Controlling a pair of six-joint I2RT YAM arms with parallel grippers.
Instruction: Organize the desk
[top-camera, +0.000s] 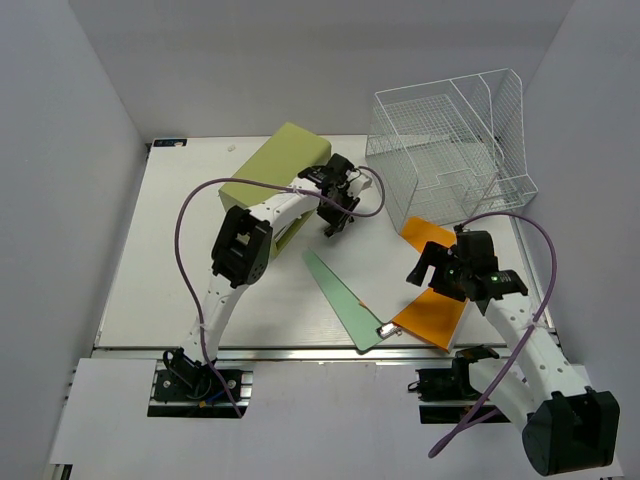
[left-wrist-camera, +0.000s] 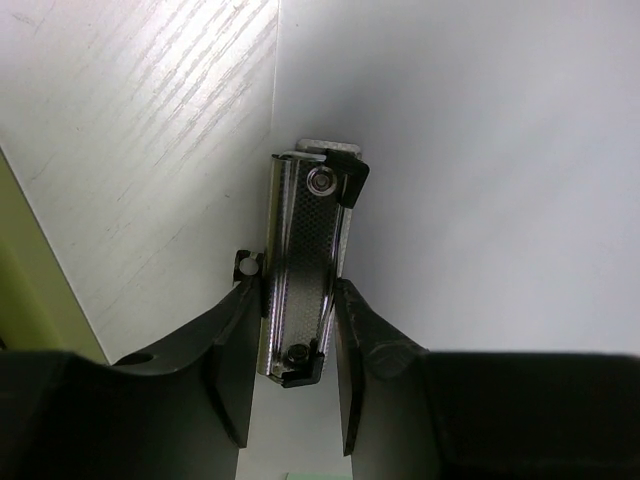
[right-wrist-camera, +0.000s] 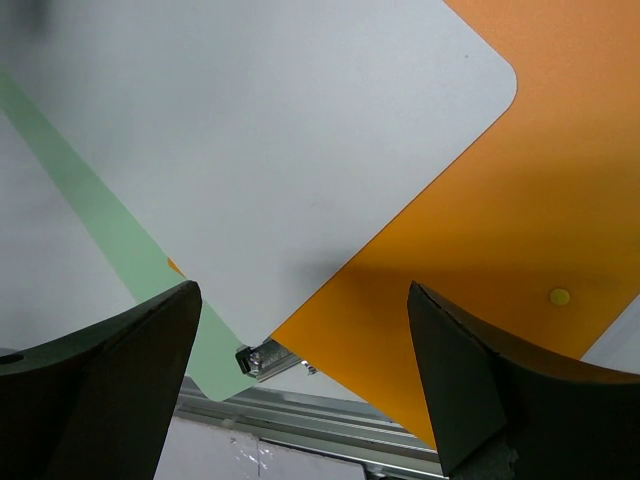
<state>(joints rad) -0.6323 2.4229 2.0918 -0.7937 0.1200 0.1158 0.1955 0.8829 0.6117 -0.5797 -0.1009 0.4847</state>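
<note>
White laminate with a faint wood grain makes up the desk (top-camera: 180, 250), which fills the floor of a plain pale-grey walled booth; a silver rail (top-camera: 250, 351) runs along its near edge. At the back stands an olive-green box (top-camera: 280, 160). Beside it the left gripper (top-camera: 334, 222) is clamped on a textured metal bar (left-wrist-camera: 305, 230). A green board (top-camera: 340, 290), white sheet (right-wrist-camera: 300, 150) and orange board (top-camera: 432, 318) overlap. Above them the right gripper (top-camera: 428, 268) hovers spread wide, holding nothing. A white wire rack (top-camera: 450, 140) stands far right.
</note>
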